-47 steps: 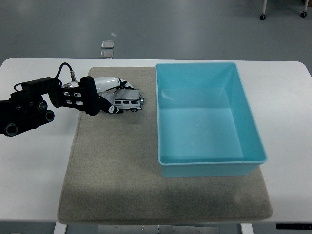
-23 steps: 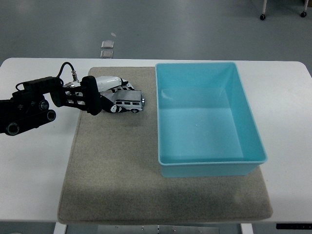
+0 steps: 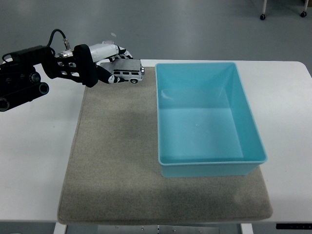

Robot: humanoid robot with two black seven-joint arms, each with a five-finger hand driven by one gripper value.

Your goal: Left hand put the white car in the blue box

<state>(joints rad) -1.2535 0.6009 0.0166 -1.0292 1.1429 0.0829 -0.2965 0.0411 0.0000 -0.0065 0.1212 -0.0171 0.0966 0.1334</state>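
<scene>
Now the left hand (image 3: 105, 66) has its fingers curled tight around the white car (image 3: 127, 74). It holds the toy up in the air, above the far end of the grey mat (image 3: 117, 165) and just left of the blue box (image 3: 207, 119). So the grabbing and lifting part looks done. The box has nothing in it yet. What is left is to carry the car sideways over the box wall and let it go inside.
</scene>
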